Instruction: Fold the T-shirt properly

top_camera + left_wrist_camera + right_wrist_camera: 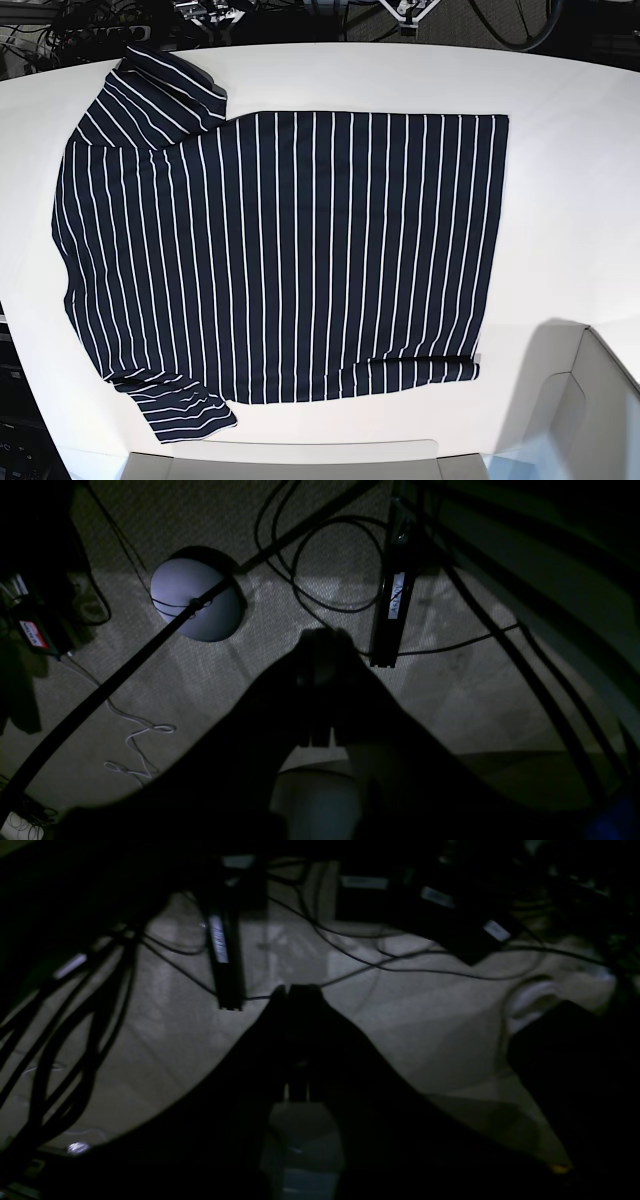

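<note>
Carpeted floor strewn with cables fills the left wrist view, the left claw (320,645) pressed together, empty. Right wrist view: same floor, right claw (292,990) pressed together, empty. Base view: T-shirt (280,260) flat on the white worktop (570,180), long axis left-right, both arms partly visible at the top edge.

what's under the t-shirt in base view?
The T-shirt lies spread flat on the white table, which shows bare around its edges. Nothing bulges through the fabric, but whatever the cloth covers is hidden, so I can't rule out something thin beneath.
</note>
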Action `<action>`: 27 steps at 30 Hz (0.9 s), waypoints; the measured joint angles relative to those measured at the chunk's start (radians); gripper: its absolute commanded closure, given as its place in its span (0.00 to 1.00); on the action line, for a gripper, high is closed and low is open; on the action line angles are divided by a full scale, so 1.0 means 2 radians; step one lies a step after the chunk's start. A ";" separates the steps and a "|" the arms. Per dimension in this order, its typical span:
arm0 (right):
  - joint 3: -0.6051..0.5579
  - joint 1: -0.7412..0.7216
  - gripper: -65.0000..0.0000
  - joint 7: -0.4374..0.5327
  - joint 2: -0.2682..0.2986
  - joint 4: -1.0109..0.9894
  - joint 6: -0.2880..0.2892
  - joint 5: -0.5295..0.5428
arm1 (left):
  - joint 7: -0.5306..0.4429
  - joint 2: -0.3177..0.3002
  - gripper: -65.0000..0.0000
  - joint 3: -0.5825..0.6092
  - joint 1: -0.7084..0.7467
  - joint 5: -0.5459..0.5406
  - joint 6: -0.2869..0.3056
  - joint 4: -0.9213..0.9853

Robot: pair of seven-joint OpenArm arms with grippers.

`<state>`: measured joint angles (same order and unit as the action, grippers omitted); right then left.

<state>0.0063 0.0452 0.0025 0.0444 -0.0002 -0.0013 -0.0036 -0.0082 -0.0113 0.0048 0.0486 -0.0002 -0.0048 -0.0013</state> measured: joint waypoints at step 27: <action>0.000 0.183 0.99 0.557 0.072 0.002 0.000 0.000 | -0.548 -0.026 0.99 0.000 0.166 -0.001 0.001 0.000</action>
<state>0.0063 0.4103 1.1172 0.1875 0.0036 -0.0017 -0.0029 -1.1042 -0.0628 0.0040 0.3801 -0.0025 -0.0036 -0.0021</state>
